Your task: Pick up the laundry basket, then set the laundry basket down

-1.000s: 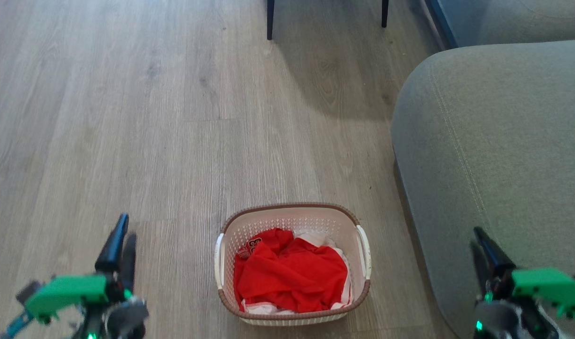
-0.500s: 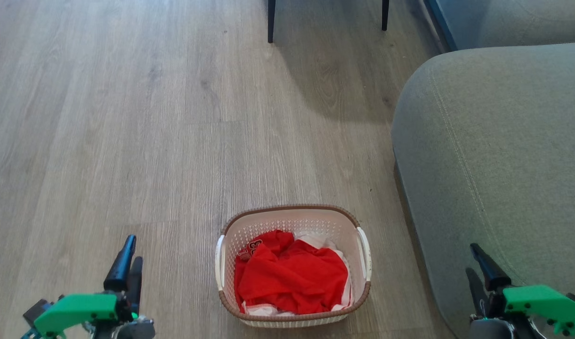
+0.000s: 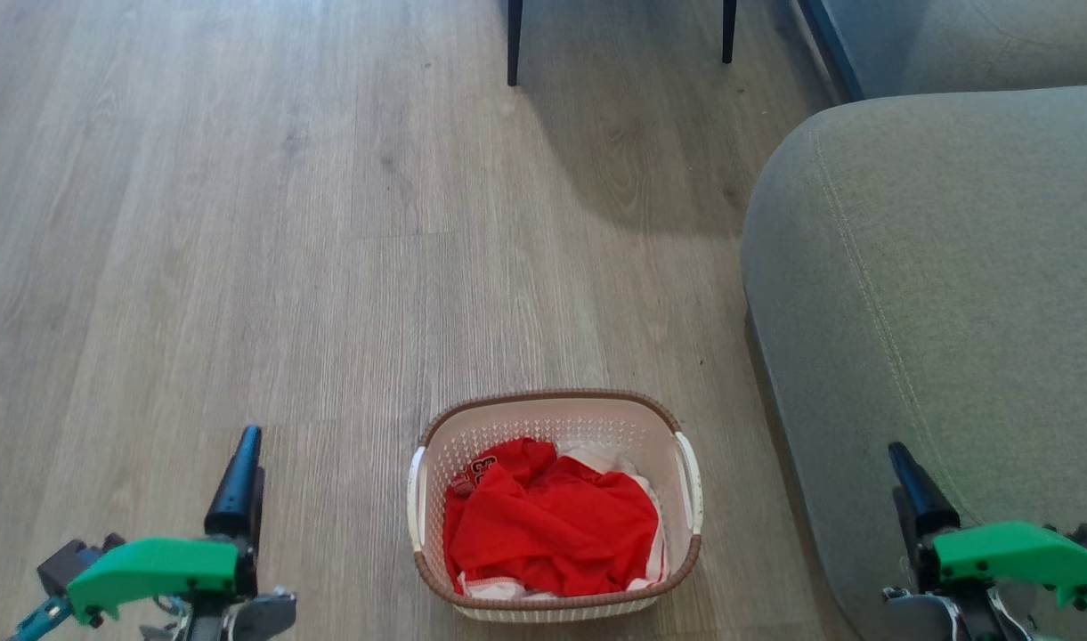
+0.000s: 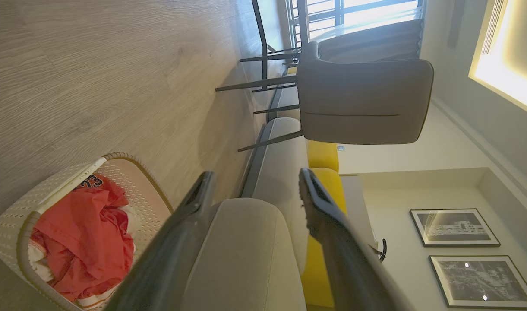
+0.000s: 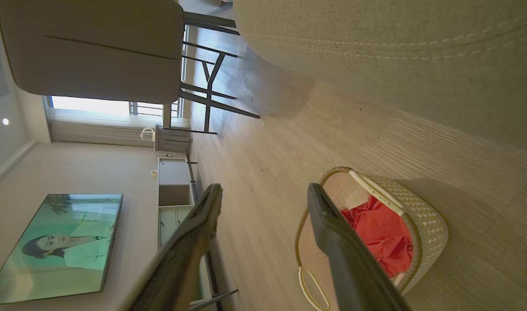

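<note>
Left end effector (image 3: 246, 442) and right end effector (image 3: 899, 456), both with fingers spread and empty, sit a little lower in the head view than a second ago, though the camera has also tipped slightly. The laundry basket (image 3: 614, 425) rests on the floor (image 3: 240, 223) between them, well apart from each. By my judgement the reach has barely begun, and its handles are not yet grasped.
</note>
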Tool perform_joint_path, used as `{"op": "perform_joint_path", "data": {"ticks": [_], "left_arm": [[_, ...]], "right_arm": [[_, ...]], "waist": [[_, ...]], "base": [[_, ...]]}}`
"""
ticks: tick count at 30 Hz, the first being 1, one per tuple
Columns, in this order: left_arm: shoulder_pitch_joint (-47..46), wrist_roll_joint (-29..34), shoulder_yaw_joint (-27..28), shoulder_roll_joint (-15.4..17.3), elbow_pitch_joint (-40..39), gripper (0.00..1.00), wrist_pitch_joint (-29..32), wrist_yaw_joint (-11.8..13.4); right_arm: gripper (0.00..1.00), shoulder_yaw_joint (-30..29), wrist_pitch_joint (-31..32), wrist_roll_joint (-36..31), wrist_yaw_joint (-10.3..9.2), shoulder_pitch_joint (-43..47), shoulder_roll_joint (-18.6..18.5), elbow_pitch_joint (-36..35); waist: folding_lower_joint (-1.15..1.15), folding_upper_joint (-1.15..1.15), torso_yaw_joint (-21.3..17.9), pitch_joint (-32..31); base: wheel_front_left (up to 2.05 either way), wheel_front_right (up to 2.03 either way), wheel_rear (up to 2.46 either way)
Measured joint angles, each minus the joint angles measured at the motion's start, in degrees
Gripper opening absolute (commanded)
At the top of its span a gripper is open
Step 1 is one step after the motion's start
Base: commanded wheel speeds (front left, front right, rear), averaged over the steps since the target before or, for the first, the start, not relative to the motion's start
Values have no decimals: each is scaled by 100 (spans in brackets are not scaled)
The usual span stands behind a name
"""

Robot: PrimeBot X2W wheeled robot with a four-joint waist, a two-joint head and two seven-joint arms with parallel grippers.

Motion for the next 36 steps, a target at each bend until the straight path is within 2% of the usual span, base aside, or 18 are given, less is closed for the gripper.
{"op": "perform_joint_path", "data": {"ticks": [9, 21, 36], "left_arm": [[1, 762, -162, 0, -164, 100, -144, 101], [4, 2193, -381, 0, -333, 100, -344, 204], [25, 3604, -592, 46, -432, 100, -581, 403]], "right_arm": [[100, 168, -146, -794, 0, 1, 0, -203], [100, 335, -345, -1758, 0, 2, -1, -385], [100, 559, -575, -2894, 0, 4, -4, -420]], "waist": [[0, 0, 6, -14], [0, 0, 9, -53], [0, 0, 17, -83]], "base": [[0, 0, 0], [0, 0, 0], [0, 0, 0]]}}
